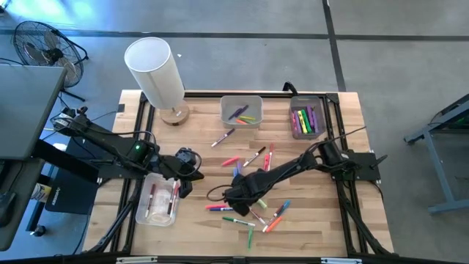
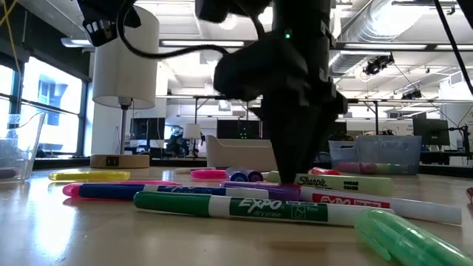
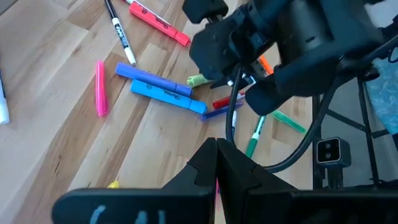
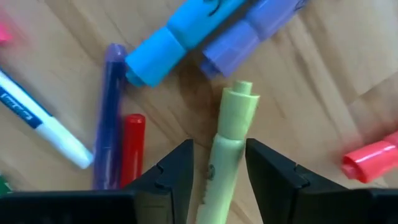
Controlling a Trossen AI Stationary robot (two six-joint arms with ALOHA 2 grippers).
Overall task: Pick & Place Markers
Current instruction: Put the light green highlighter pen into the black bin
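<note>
Several coloured markers [image 1: 256, 213] lie scattered flat on the wooden table; in the low view a green one [image 2: 244, 207] lies nearest. My right gripper [image 1: 242, 194] [image 2: 292, 174] is down among them, open, its fingers on either side of a pale green marker [image 4: 230, 143]. My left gripper [image 1: 185, 182] [image 3: 216, 163] hovers shut beside a clear bin [image 1: 139, 213] that holds a few markers. A pink sliver shows in the slit between its fingers; whether that is something held, I cannot tell. My right gripper comes from above, pointing down, with its fingers across the pale green marker's barrel [image 4: 225, 163]. One finger [image 4: 267, 171] sits right at the barrel's side and a gap shows at the other. I cannot tell whether it touches. The marker lies flat on the table.
Two clear bins stand at the far edge, one [image 1: 226, 117] with a few markers, one [image 1: 293, 132] with several. A white lamp [image 1: 155, 73] stands far left. Blue and purple markers [image 4: 205, 31] lie just beyond the green one, a red one [image 4: 132, 149] beside it.
</note>
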